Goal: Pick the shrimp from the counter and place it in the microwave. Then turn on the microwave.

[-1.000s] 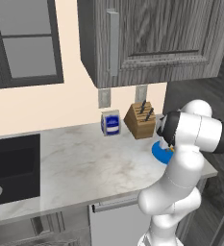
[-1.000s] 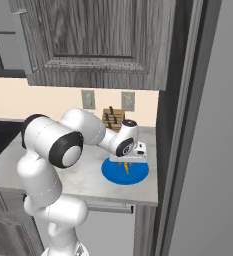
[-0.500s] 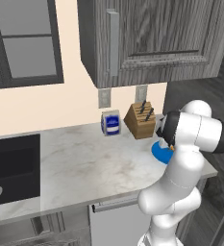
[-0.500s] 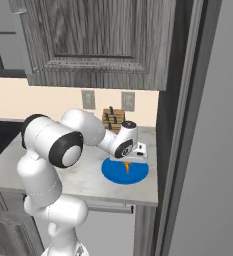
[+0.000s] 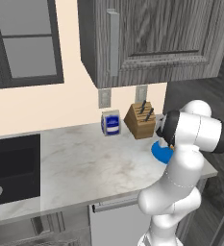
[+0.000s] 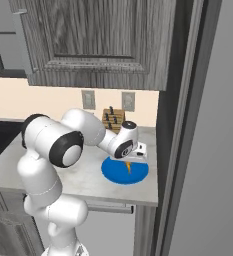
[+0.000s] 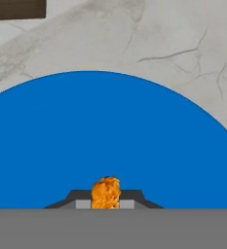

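In the hand view a small orange shrimp (image 7: 105,189) sits pinched between my gripper's (image 7: 105,204) two dark fingertips, with a round blue plate (image 7: 110,131) directly beneath. From the right base view the gripper (image 6: 129,159) points down over the blue plate (image 6: 114,175) near the counter's right end, and the shrimp (image 6: 128,167) hangs at its tip. In the left base view my arm covers most of the blue plate (image 5: 159,153). The microwave is out of view.
A wooden knife block (image 5: 141,120) stands at the wall just behind the plate, with a blue-and-white carton (image 5: 111,123) to its left. A black sink (image 5: 10,166) lies far left. Upper cabinets (image 5: 152,38) hang overhead. A tall dark panel (image 6: 175,125) bounds the counter's right end.
The jaws have closed onto the shrimp over the blue plate. The arm and the base have hardly moved.
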